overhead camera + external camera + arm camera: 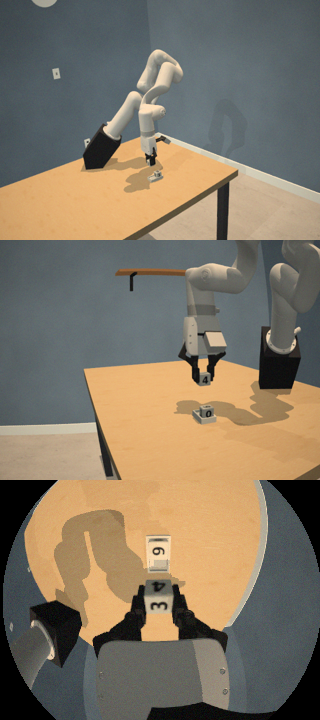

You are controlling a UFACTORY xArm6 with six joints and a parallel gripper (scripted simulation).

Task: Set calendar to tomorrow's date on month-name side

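My gripper (203, 375) (150, 159) (158, 593) is shut on a grey digit cube (204, 379) (160, 602) and holds it well above the table. The held cube shows a 4 toward the exterior camera; the wrist view shows its 3 and 4. A small grey tray (198, 418) (151, 178) (159, 564) lies flat on the table below and a little in front of the gripper. A second cube (207, 411) (156, 173) (159, 550) stands in the tray's right half, showing a 0 toward the exterior camera and a 6 or 9 on top. The tray's left half is bare.
The arm's black base block (278, 364) (100, 149) stands at the back of the wooden table (144, 426). A wooden wall shelf (149, 272) hangs behind at arm height. The table's left edge runs far to the tray's left in the exterior view.
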